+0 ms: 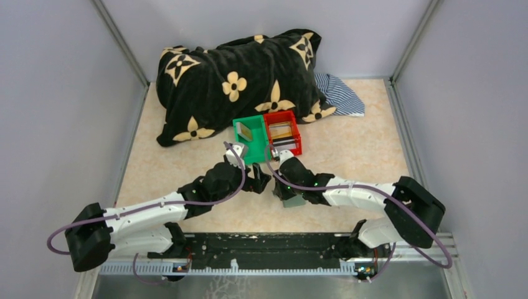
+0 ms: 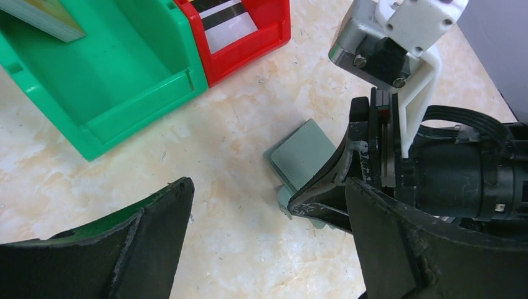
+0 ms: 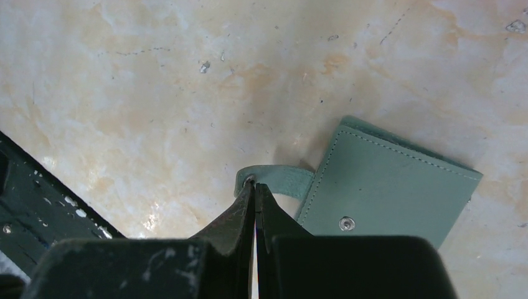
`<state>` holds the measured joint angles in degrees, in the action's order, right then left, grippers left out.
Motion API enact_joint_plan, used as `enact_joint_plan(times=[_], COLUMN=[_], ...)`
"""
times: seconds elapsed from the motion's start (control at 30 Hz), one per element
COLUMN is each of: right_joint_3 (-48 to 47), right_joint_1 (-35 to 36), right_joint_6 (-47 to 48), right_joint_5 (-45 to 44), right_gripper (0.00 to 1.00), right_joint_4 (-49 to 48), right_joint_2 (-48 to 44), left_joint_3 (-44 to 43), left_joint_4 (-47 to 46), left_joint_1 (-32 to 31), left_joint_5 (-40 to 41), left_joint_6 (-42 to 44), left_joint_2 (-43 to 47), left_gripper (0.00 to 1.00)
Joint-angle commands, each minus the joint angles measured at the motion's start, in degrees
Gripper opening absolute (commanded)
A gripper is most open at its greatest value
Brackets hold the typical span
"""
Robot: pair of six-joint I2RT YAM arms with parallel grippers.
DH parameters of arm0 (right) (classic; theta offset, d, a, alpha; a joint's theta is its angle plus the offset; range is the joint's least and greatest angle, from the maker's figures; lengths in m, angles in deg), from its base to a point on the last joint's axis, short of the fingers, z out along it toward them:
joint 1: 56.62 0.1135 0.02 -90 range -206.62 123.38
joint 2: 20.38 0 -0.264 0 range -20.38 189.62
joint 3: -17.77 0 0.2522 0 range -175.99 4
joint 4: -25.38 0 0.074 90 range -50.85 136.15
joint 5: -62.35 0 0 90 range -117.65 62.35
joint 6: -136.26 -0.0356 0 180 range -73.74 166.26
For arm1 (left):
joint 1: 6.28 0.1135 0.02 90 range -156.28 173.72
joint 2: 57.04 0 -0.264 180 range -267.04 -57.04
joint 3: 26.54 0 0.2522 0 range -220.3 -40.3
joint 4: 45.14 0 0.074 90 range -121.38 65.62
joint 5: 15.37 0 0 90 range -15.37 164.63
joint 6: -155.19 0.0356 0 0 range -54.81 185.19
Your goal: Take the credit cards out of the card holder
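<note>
right gripper fingers are clenched, pinching the strap of the card holder, the snap already undone. holder lies shut and flat on the table, near the green bin and red bin. left gripper is released, jaws wide, apparently ready to pin it. some credit cards lie in the bins.

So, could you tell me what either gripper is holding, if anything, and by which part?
The right gripper is shut on the card holder, pinching its strap tab; the left gripper is open, holding nothing.
</note>
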<state>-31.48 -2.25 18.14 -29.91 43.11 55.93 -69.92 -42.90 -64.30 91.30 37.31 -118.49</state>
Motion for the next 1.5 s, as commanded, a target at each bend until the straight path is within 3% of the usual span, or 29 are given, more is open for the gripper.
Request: enact_joint_plan(times=[0.0, 0.67, 0.8, 0.9, 1.07, 1.23, 1.4, 1.47], right_joint_3=[-0.5, 1.9, 2.4, 2.9, 3.5, 3.9, 4.0, 4.2], right_joint_1=[0.7, 0.6, 0.6, 0.6, 0.6, 0.6, 0.6, 0.6], right_joint_6=[-1.7, -2.6, -3.1, -3.8, -4.4, -4.5, -4.4, -4.7], right_joint_5=[-0.3, -1.8, -2.3, -2.2, -1.8, -2.2, -2.0, -2.0], right_gripper=[0.00, 0.00, 0.00, 0.00, 0.00, 0.00, 0.00, 0.00], right_joint_4=[-4.3, -8.4, -8.4, -8.9, -9.7, -9.4, -9.4, -9.6], right_joint_2=[1.8, 6.5, 6.0, 6.2, 6.6, 5.9, 6.3, 6.2], left_joint_3=[0.5, -2.6, -4.2, -2.4, 3.1, 0.0, 7.4, 7.3], left_joint_4=[1.2, 1.4, 2.6, -1.6, -12.0, -0.8, -18.8, -19.6], left_joint_1=[0.0, -0.1, -0.1, -0.1, -0.1, -0.7, -0.8, -0.8], left_joint_5=[0.7, -6.7, -11.0, -15.1, -17.8, -12.9, -18.4, -20.0], left_joint_6=[-2.0, -6.1, -10.0, -13.5, -17.9, -16.8, -18.6, -19.3], left_joint_2=[0.6, -10.1, -13.9, -15.5, -13.8, -13.6, -10.5, -12.1], left_gripper=[0.96, 0.96, 0.86, 0.77, 0.78, 0.76, 0.71, 0.74])
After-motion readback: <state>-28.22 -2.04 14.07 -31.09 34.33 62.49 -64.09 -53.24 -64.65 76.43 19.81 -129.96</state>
